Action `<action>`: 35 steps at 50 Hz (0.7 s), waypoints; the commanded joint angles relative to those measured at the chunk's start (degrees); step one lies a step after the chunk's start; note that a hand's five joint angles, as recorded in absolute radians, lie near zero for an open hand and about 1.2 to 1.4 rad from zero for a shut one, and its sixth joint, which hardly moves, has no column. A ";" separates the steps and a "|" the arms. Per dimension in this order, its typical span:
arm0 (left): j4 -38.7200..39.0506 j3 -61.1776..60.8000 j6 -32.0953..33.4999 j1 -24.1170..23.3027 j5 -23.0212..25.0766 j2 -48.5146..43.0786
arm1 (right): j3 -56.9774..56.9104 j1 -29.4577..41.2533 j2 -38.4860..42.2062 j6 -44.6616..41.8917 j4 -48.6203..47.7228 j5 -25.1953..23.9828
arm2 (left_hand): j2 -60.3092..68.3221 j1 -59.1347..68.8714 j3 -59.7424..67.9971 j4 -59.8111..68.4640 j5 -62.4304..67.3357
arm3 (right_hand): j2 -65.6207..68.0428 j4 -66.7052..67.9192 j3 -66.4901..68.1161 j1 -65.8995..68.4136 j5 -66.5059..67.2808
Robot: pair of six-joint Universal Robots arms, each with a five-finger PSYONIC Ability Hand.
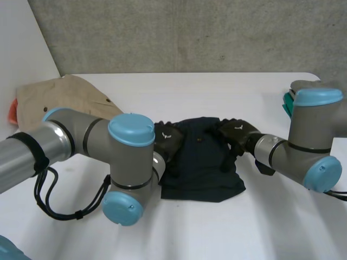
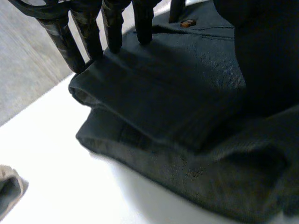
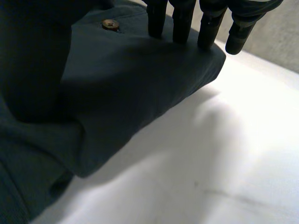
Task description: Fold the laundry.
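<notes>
A dark navy garment (image 1: 203, 162) lies folded in layers at the middle of the white table (image 1: 217, 92). My left hand (image 1: 165, 140) rests on its left edge, and the straight fingers (image 2: 112, 28) press down on the top fold of the garment (image 2: 187, 107) near a small button (image 2: 188, 23). My right hand (image 1: 236, 132) sits on the garment's right edge; its straight fingers (image 3: 180, 23) press the folded garment (image 3: 121, 84) beside a brass button (image 3: 110, 23). Neither hand curls round the cloth.
A tan fabric bag or basket sits at the table's far left, with something orange (image 1: 12, 112) beside it. A green object (image 1: 287, 103) sits behind my right arm. A bit of tan cloth (image 2: 9, 189) lies on the table apart from the left hand.
</notes>
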 commanded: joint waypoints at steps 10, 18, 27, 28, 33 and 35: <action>1.10 -1.43 2.11 -0.74 0.50 8.06 | 3.66 0.23 -8.24 -8.26 -1.81 6.97 | -1.79 -0.89 -2.14 -1.68 -2.79 | -2.28 -2.19 -2.16 -3.19 -2.54; 6.28 -5.91 -3.15 -0.13 3.92 21.60 | 18.59 1.45 -20.11 -8.35 -14.28 10.30 | -1.79 -0.89 -2.14 -1.68 -2.79 | -2.28 -2.19 -2.16 -3.19 -2.54; 3.31 -9.08 -12.47 7.16 35.46 30.04 | 39.95 8.31 -26.02 -8.26 -30.63 11.80 | 0.27 1.17 -0.07 0.39 -0.72 | -2.28 -2.19 -2.16 -3.19 -2.54; 2.52 -9.08 -13.26 7.87 37.83 30.30 | 42.32 9.88 -25.93 -8.35 -33.51 11.98 | 0.27 1.17 -0.07 0.39 -0.72 | -2.28 -2.19 -2.16 -3.19 -2.54; -0.92 -8.20 -17.31 10.60 46.38 30.75 | 44.80 12.27 -22.07 -8.35 -38.28 12.68 | 0.61 1.51 0.26 0.72 -0.39 | -2.28 -2.19 -2.16 -3.19 -2.54; -1.01 -7.85 -17.66 10.77 46.65 30.40 | 44.89 12.36 -20.31 -8.44 -39.25 13.29 | 0.61 1.51 0.27 0.72 -0.39 | -2.28 -2.19 -2.16 -3.19 -2.54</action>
